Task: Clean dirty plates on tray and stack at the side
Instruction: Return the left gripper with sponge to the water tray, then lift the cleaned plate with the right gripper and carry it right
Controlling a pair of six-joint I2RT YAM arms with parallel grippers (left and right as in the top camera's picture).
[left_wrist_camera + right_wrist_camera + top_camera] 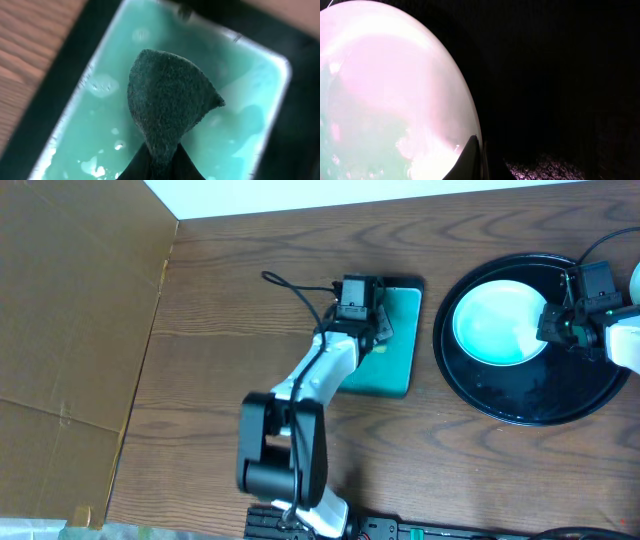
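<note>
One white plate (495,320) with a teal film lies on the round black tray (530,400) at the right. My right gripper (553,325) is at the plate's right rim. In the right wrist view its fingers (481,157) are shut on the rim of the plate (395,100), with the dark tray (560,100) beside it. My left gripper (383,330) hangs over the rectangular teal dish (395,370). It is shut (162,165) on a dark green scrub pad (170,100) held just above the teal liquid. Only this one plate shows on the tray.
The black-rimmed dish (240,125) holds teal liquid with bubbles. A white object (635,275) shows partly at the far right edge. A cardboard sheet (70,330) covers the left side. A black cable (290,285) lies by the dish.
</note>
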